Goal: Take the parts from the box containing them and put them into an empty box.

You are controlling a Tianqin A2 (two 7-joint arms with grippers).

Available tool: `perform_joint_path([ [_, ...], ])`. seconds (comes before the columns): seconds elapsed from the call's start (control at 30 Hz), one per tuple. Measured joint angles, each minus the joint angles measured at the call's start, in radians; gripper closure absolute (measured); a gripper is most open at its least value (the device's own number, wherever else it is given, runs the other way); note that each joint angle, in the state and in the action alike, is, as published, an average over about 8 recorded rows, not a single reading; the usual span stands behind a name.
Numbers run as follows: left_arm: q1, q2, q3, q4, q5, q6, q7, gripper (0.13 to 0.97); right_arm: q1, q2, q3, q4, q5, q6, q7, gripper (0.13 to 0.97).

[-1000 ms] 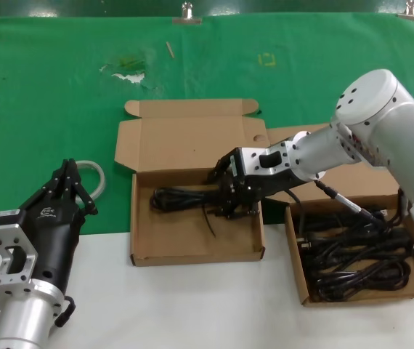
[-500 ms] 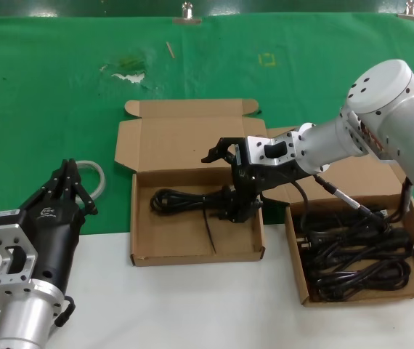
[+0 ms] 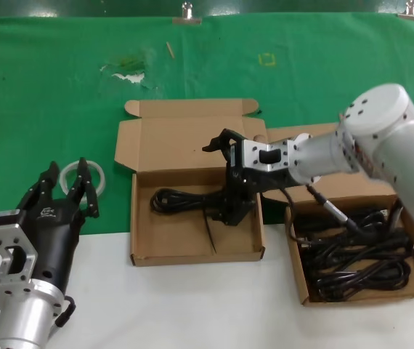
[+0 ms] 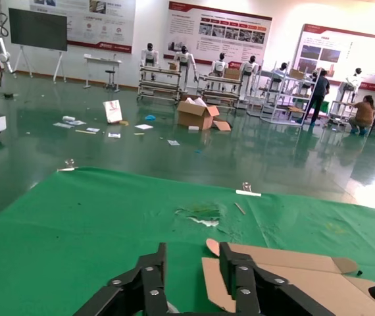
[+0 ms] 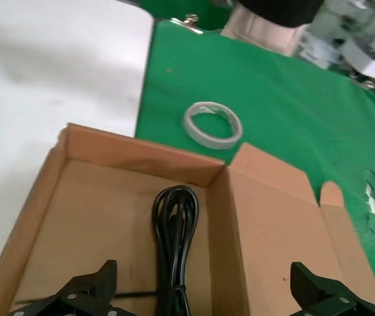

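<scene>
One coiled black power cord [image 3: 181, 198] lies in the middle cardboard box [image 3: 192, 256], whose lid stands open behind it. My right gripper [image 3: 220, 183] hangs just above the cord's right end, open wide and empty. In the right wrist view the cord [image 5: 174, 220] lies between my spread fingertips [image 5: 103, 275], free of them, inside the box [image 5: 135, 158]. Several more cords [image 3: 359, 258] fill the right box [image 3: 300, 270]. My left gripper [image 3: 65, 178] waits at the near left, open and empty; the left wrist view shows it [image 4: 193, 263] beside the box lid [image 4: 286, 280].
A white tape roll [image 3: 94, 174] lies on the green cloth just behind my left gripper; it also shows in the right wrist view [image 5: 212, 124]. White table surface [image 3: 192, 313] runs along the front. Metal clips [image 3: 187, 13] hold the cloth's far edge.
My right gripper has opened wide and let go of the cord, which now rests in the middle box. My left gripper's fingers have spread from shut to open.
</scene>
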Motion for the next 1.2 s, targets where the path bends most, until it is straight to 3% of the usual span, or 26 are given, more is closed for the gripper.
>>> perform_joint_path([
  [0.23,0.000,0.000,0.000,0.000,0.000,0.000,0.000,0.713,-0.117,0.022,0.043,0.140,0.041,0.090,0.060,0.162],
  [0.93,0.000,0.000,0.000,0.000,0.000,0.000,0.000,0.269,-0.486,0.094,0.178,0.583,0.171,0.374,0.249,0.129],
  [1.07,0.000,0.000,0.000,0.000,0.000,0.000,0.000,0.269,-0.556,0.107,0.203,0.666,0.196,0.428,0.285,0.129],
  [1.2,0.000,0.000,0.000,0.000,0.000,0.000,0.000,0.218,-0.626,0.120,0.229,0.751,0.220,0.482,0.321,0.129],
])
